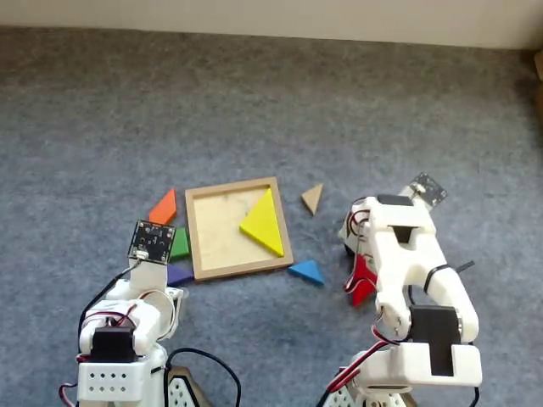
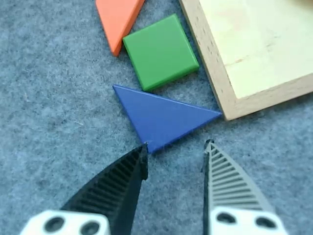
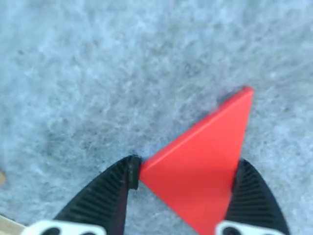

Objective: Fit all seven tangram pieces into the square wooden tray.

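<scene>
Ridged fingers of the left gripper (image 2: 176,147) stand wide apart and hold nothing. Right in front of them lies the dark blue triangle (image 2: 164,117) — its point faces the gap and its long side runs across, on the far side. One tip sits just beside a corner of the tray (image 2: 215,78). Past it are the green square (image 2: 160,51) and the orange slanted piece (image 2: 117,19). The right gripper (image 3: 187,164) pinches the red triangle (image 3: 205,166) from both sides, off to the right of the tray. Seven pieces: five triangles, one square, one slanted piece. One, the yellow triangle (image 1: 264,222), lies in the tray. The tan triangle (image 1: 312,198) and light blue triangle (image 1: 306,271) lie near it — six are outside.
</scene>
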Controlling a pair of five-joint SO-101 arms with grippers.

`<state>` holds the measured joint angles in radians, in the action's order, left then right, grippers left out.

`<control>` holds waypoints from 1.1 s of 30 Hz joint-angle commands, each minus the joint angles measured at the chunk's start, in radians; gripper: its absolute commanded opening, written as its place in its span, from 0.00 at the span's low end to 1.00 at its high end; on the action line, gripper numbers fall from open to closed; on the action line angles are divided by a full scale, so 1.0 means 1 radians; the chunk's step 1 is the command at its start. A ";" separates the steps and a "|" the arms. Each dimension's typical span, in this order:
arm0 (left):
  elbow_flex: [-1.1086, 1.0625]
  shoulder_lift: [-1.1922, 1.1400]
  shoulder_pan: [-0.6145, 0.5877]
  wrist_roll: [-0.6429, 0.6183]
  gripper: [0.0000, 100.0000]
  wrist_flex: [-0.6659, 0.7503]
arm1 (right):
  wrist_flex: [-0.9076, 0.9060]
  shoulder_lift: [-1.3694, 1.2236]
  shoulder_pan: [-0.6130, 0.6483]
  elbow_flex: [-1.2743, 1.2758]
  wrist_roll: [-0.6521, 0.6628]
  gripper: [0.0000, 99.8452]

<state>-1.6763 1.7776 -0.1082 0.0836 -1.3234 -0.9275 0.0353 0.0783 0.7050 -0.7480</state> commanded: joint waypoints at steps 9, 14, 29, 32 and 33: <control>-0.021 0.042 -0.012 -0.011 0.19 -0.003 | -0.074 0.015 -0.005 -0.059 -0.002 0.18; -0.021 0.042 -0.012 -0.011 0.19 -0.003 | -0.136 0.024 0.016 -0.119 -0.002 0.18; -0.021 0.042 -0.012 -0.011 0.19 -0.003 | -0.133 0.297 0.209 -0.099 0.023 0.18; -0.021 0.042 -0.012 -0.011 0.19 -0.003 | -0.133 0.298 0.277 -0.102 0.126 0.18; -0.021 0.042 -0.012 -0.011 0.19 -0.003 | -0.133 0.298 0.294 -0.102 0.166 0.18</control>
<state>-1.6763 1.7776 -0.1082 0.0836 -1.3234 -1.0625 0.2823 0.3145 0.6329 -0.6759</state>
